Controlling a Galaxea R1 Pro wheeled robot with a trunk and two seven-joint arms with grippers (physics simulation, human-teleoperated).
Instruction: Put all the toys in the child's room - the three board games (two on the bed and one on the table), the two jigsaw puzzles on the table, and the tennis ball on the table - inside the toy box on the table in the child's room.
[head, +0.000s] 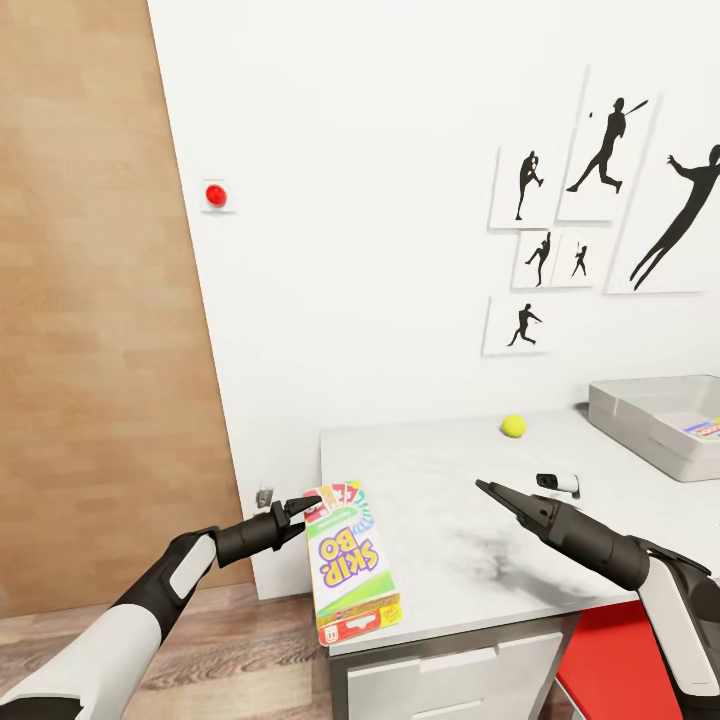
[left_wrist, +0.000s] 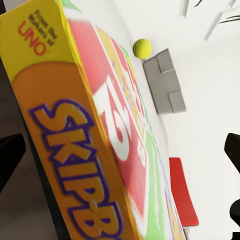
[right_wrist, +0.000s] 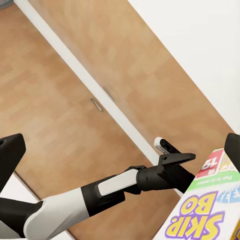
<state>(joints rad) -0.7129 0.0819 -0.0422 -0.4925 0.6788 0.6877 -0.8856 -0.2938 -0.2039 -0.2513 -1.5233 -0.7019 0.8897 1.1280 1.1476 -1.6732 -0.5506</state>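
A Skip-Bo board game (head: 352, 565) (left_wrist: 100, 150) (right_wrist: 205, 220) with orange and yellow edges lies flat along the left edge of the light grey table (head: 450, 540). My left gripper (head: 305, 510) (left_wrist: 120, 155) (right_wrist: 175, 160) is open at the game's far left corner, its fingers wide on either side of the box edge. My right gripper (head: 487, 489) (right_wrist: 120, 145) hovers open over the table's middle, holding nothing. The tennis ball (head: 513, 426) (left_wrist: 142, 48) rests near the wall. The grey toy box (head: 645, 420) (left_wrist: 165, 82) stands at the table's far right with something colourful inside.
A small white and black wrist camera, part of my right arm, shows just beyond my right gripper. A red chair (head: 620, 650) (left_wrist: 181, 195) stands under the table's right side. A wooden door (head: 100, 350) fills the left. White drawers (head: 450, 680) sit below the tabletop.
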